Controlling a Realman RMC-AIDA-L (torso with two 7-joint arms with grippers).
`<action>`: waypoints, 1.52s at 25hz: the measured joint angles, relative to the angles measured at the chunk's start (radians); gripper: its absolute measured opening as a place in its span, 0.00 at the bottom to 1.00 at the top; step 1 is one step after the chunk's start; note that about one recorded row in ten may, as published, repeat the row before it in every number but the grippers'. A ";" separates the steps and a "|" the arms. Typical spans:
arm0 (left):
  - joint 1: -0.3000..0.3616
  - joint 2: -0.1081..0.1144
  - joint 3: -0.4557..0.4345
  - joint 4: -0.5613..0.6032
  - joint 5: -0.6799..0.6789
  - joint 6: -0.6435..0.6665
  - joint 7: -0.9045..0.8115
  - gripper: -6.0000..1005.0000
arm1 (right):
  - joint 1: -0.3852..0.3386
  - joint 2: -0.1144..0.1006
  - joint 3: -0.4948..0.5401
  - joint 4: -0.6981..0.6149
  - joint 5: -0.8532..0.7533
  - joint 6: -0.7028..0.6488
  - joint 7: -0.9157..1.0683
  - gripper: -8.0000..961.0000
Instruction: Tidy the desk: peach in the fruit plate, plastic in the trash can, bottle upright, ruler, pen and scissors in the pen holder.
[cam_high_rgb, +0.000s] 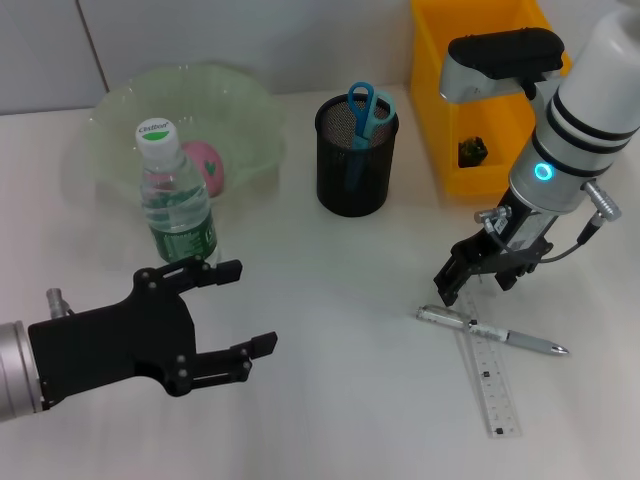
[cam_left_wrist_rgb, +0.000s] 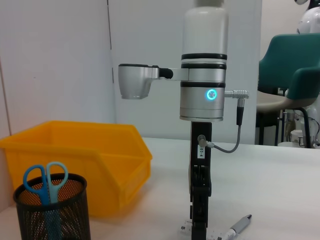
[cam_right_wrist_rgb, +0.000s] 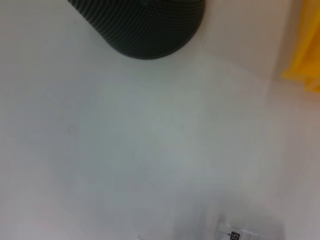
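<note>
The pink peach (cam_high_rgb: 207, 165) lies in the green fruit plate (cam_high_rgb: 120, 110). A water bottle (cam_high_rgb: 178, 200) stands upright just in front of the plate. Blue scissors (cam_high_rgb: 365, 108) (cam_left_wrist_rgb: 45, 181) stick out of the black mesh pen holder (cam_high_rgb: 355, 160) (cam_left_wrist_rgb: 52, 212) (cam_right_wrist_rgb: 145, 25). A silver pen (cam_high_rgb: 492, 333) (cam_left_wrist_rgb: 241, 224) lies across a clear ruler (cam_high_rgb: 492, 388) (cam_left_wrist_rgb: 216, 233) (cam_right_wrist_rgb: 235, 232) on the table. My right gripper (cam_high_rgb: 478, 276) hangs open just above the pen's left end. A dark crumpled piece (cam_high_rgb: 472, 151), possibly the plastic, sits in the yellow trash can (cam_high_rgb: 445, 90) (cam_left_wrist_rgb: 75, 155). My left gripper (cam_high_rgb: 255, 305) is open near the bottle.
The yellow bin stands at the back right, close behind my right arm (cam_left_wrist_rgb: 202, 95). The pen holder sits between the plate and the bin. White table surface (cam_high_rgb: 340, 400) stretches between the two grippers.
</note>
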 joint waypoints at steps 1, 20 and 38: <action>-0.001 0.000 0.000 0.000 0.000 0.000 0.000 0.83 | 0.000 0.000 0.000 0.000 0.000 0.001 0.000 0.83; -0.011 0.000 0.000 0.009 0.007 0.001 0.001 0.83 | 0.003 -0.001 -0.002 -0.002 -0.001 0.014 0.001 0.83; -0.023 0.000 0.000 0.009 0.011 -0.003 0.011 0.82 | 0.003 -0.003 -0.010 0.008 -0.001 0.024 0.001 0.83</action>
